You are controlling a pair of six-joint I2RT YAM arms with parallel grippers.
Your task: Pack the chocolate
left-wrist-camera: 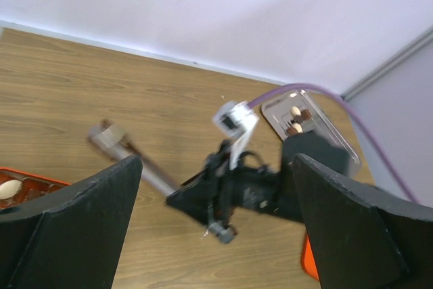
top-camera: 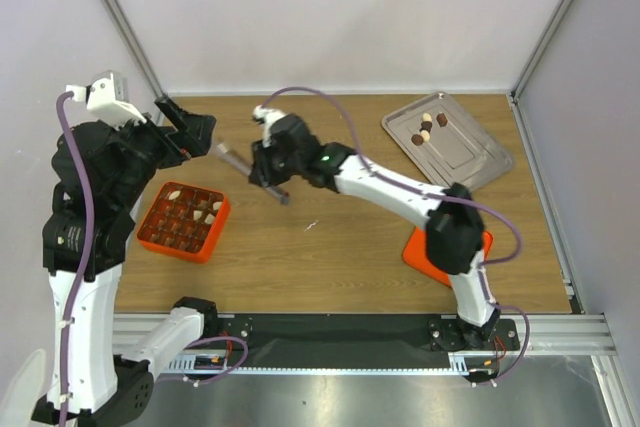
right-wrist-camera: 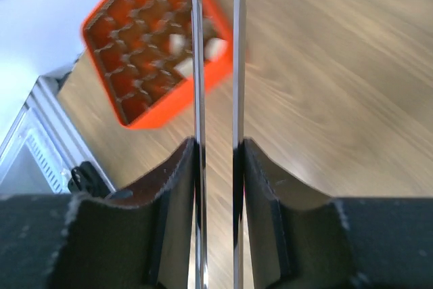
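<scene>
My right gripper (top-camera: 268, 162) (right-wrist-camera: 218, 167) is shut on the thin metal tongs (top-camera: 232, 157) (right-wrist-camera: 197, 65), squeezing their two blades nearly parallel; it hovers mid-table, just right of the orange gridded box (top-camera: 183, 220) (right-wrist-camera: 155, 38). Several cells of the box hold chocolate (top-camera: 210, 209) (right-wrist-camera: 177, 44), brown and cream-white. More chocolate (top-camera: 425, 127) (left-wrist-camera: 295, 118) lies on the metal tray (top-camera: 470, 162) at the back right. My left gripper (top-camera: 190, 127) (left-wrist-camera: 216, 160) hangs wide open and empty above the table's back left, facing the tongs. The tongs' tips run out of the right wrist view.
An orange lid (top-camera: 425, 252) (left-wrist-camera: 308, 265) lies under the right arm near the front right. White walls and aluminium posts close in the back and sides. Bare wood lies between the box and the tray.
</scene>
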